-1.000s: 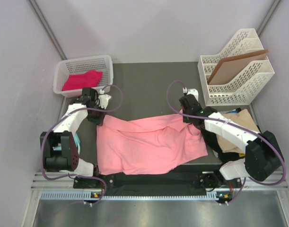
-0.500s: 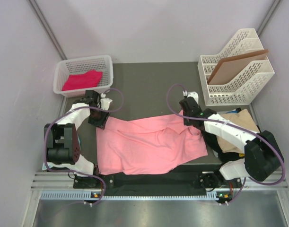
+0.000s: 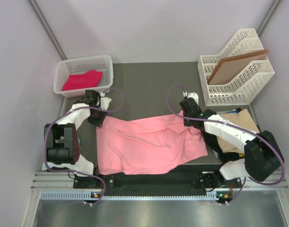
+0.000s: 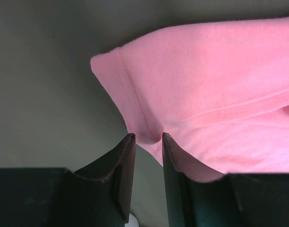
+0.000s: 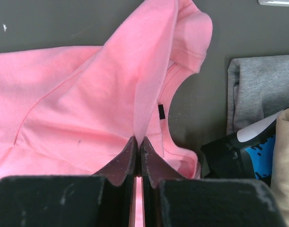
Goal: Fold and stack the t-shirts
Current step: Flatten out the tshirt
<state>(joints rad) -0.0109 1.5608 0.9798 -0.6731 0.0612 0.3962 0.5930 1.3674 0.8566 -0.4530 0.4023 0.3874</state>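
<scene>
1. One salmon-pink t-shirt (image 3: 149, 144) lay rumpled across the near half of the table (image 3: 144, 82), between both arms.
2. My right end effector (image 5: 138, 140) was pinched tight on a raised fold of it, beside the collar (image 5: 179, 71).
3. My left end effector (image 4: 148, 138) stood narrowly apart with the stitched hem corner (image 4: 120, 80) at its tips, not clamped.
4. I judged the cloth light, limp and quick to sag. Stitched edges and corners looked the surest holds, since a mid-panel pinch would only bunch it.
</scene>
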